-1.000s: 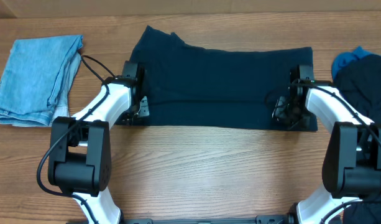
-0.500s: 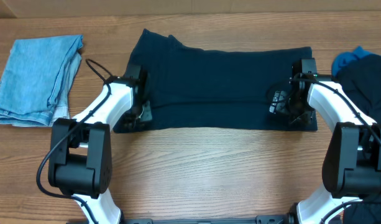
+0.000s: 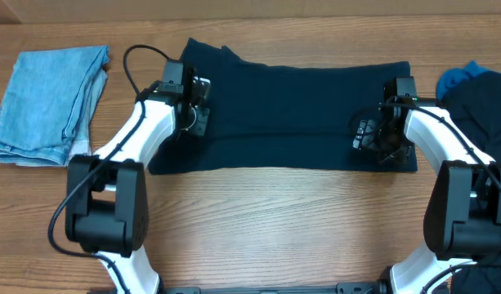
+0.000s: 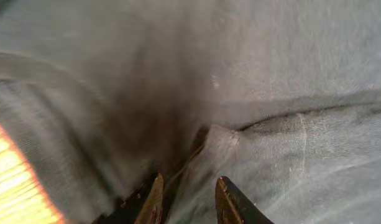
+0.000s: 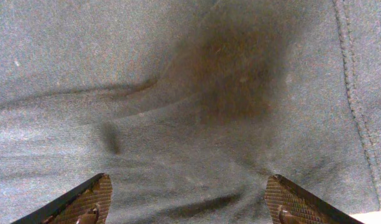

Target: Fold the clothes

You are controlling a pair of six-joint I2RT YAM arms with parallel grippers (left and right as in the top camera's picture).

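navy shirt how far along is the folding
Done: the navy shirt lies flat as a long band, with a crease along it that suggests one lengthwise fold. In hand: nothing is gripped; the left gripper stands slightly open over a small pucker, and the right gripper is wide open over the right end. Left: probably folding the band crosswise into a compact stack.

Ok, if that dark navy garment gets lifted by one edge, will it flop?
Probably floppy: the navy garment lies flat with soft creases and a small pucker. Likely light: the fabric looks thin. Pushed, it would probably bunch rather than slide.
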